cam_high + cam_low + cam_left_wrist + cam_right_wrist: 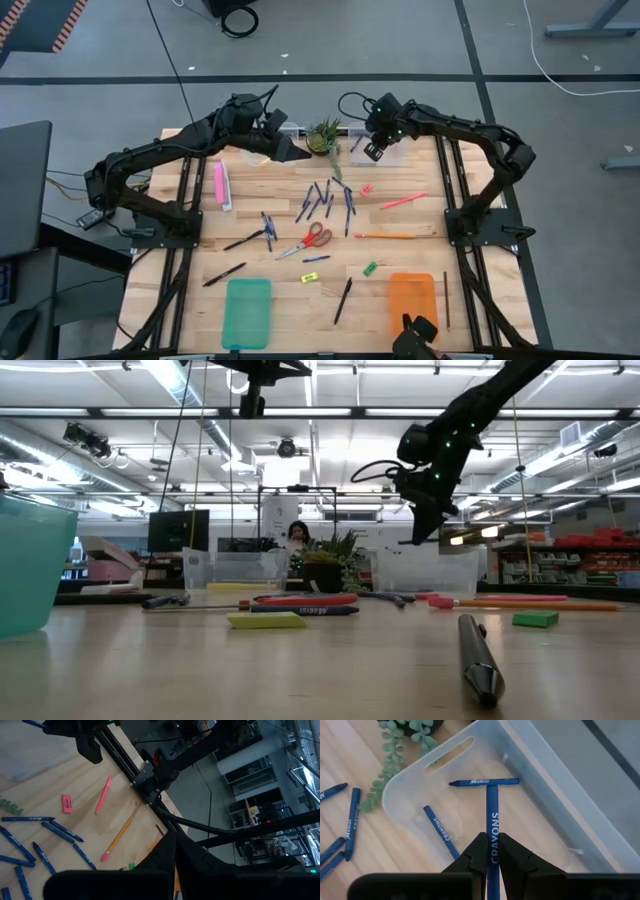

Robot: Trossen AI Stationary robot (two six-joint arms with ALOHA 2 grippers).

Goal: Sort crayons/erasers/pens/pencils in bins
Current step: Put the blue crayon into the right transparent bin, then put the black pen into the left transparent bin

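Note:
My right gripper [491, 851] is shut on a blue crayon [492, 815] marked CRAYONS, above the clear bin [530, 775] at the table's far right [392, 153]. Two more blue crayons [485, 782] [441, 831] lie on that bin's floor. In the low view the right gripper [425, 535] hangs just above the bin's rim [425, 572]. My left gripper [300, 152] waits shut and holding nothing, raised over the far left of the table beside the plant; its fingers [172, 852] show in the left wrist view. Several blue crayons [325, 200] lie loose at mid-table. My right gripper pinches the crayon's shaft [492, 842] between its two fingers, and the crayon runs along the fingers. The fingers slant down from above. The crayon's free end [492, 790] sticks out past the fingertips over the bin, lifted clear; its other end is hidden between the fingers.
A potted plant [323, 135] stands between the two clear bins. A pink box [220, 185], red-handled scissors [312, 240], pencils [395, 236], small erasers [370, 268], a teal tray [247, 312] and an orange tray [412, 300] lie on the table.

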